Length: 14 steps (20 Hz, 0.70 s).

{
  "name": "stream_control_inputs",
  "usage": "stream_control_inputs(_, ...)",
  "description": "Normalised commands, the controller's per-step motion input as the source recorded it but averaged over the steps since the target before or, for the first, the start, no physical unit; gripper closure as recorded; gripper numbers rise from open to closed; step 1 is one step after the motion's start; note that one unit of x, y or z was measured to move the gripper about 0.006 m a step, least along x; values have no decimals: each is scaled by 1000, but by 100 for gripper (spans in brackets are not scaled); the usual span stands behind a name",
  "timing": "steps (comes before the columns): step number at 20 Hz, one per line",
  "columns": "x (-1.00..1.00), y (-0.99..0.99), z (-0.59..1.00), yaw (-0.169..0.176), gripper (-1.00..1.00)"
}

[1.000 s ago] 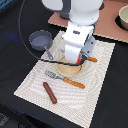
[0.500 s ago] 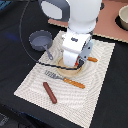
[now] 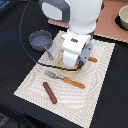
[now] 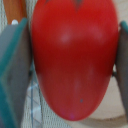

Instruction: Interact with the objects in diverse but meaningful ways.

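Observation:
In the wrist view a red tomato fills the space between the two teal-grey fingers, which close in on both of its sides. My gripper is closing on it. In the exterior view the gripper hangs low over the round tan plate, and the hand hides the tomato there. A brown sausage lies on the striped mat near its front edge. A grey long-handled saucepan stands at the mat's far corner, on the exterior view's left. The white bottle-like piece is part of the hand.
An orange-handled fork lies in front of the plate, and an orange knife handle sticks out beside the hand. A pale cup stands on a pinkish board at the back right. The mat lies on a black table.
The hand has moved down over the plate, and the gripper is closing on the tomato.

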Motion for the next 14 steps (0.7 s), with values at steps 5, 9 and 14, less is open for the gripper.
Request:
stream_control_inputs(5,312,56,-67,-57,100)
stream_control_inputs(9,222,14,-96,-60,100)
stream_control_inputs(14,-40,37,860,-53,100)
